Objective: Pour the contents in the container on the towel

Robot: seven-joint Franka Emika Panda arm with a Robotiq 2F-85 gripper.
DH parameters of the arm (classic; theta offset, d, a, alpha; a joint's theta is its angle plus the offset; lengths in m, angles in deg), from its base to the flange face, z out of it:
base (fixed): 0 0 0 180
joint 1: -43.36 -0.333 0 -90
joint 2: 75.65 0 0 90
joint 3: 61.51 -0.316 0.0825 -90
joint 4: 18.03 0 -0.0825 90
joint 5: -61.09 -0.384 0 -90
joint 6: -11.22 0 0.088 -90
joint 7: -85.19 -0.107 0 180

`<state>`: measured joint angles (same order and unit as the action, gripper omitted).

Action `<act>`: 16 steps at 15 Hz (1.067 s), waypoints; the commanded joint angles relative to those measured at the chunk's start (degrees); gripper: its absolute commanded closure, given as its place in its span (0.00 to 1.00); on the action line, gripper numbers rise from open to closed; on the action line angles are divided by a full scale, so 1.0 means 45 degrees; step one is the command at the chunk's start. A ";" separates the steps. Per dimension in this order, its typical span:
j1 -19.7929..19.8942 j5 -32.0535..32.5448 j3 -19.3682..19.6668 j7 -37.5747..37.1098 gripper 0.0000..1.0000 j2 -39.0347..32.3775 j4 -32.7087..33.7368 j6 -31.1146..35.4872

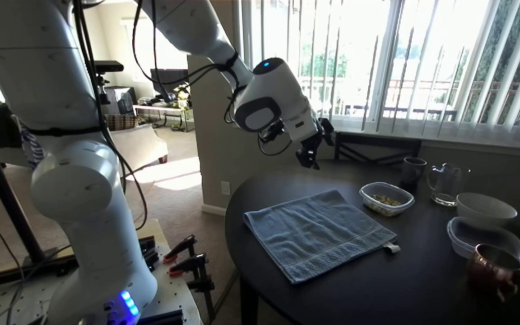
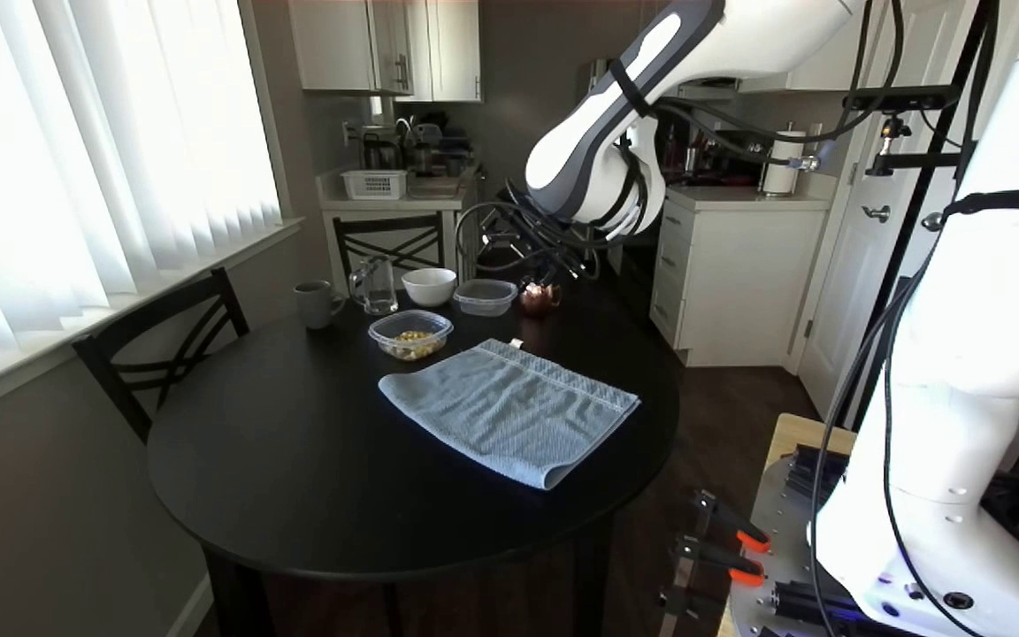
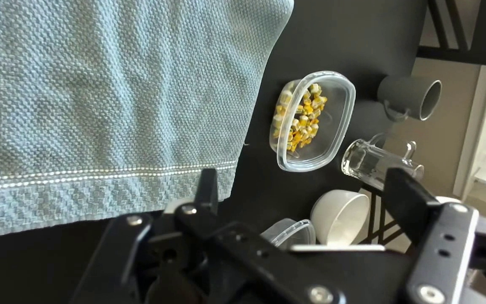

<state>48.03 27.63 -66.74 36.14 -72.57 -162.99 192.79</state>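
A clear plastic container [image 1: 379,208] holding yellow and white pieces [image 3: 304,122] stands upright on the dark table, beside the towel. It shows in an exterior view [image 2: 396,343] and in the wrist view [image 3: 331,122]. A similar translucent container [image 1: 457,240], with no contents visible, stands farther along; it also shows in the wrist view [image 3: 295,232], partly hidden by the gripper. The blue-grey towel [image 1: 318,234] lies flat, slightly wrinkled, and fills the upper left of the wrist view [image 3: 112,105]. My gripper [image 3: 302,179] is open and empty, raised above the table [image 1: 323,151], apart from both containers.
A white bowl [image 1: 485,208], a clear glass mug [image 1: 450,185] and a grey mug [image 1: 412,171] stand near the containers. A copper mug [image 1: 494,271] stands beside the translucent container. Dark chairs [image 2: 182,345] stand at the table's edge, and blinds [image 2: 94,177] hang at the window.
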 commanded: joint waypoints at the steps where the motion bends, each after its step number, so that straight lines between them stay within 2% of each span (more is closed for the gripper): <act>1: -0.0395 0.0040 0.0403 -0.0050 0.00 -0.0009 0.0032 -0.0010; 9: -0.0420 0.0040 0.0386 -0.0171 0.00 -0.0010 0.0055 -0.0009; 10: 0.0075 0.0221 -0.0066 -0.0388 0.00 -0.0143 0.0036 0.0116; 13: 0.0734 0.1469 -0.0200 -0.2717 0.00 -0.2050 0.0680 0.1982; 14: 0.0617 0.1507 0.0138 -0.2911 0.00 -0.2767 0.1036 0.2614; 15: 0.0093 0.0678 0.0749 -0.2452 0.00 -0.3537 0.1597 0.3099; 16: -0.0907 -0.0165 0.1694 -0.2293 0.00 -0.4122 0.2042 0.3347</act>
<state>49.83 32.42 -65.64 26.12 -80.86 -160.78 202.04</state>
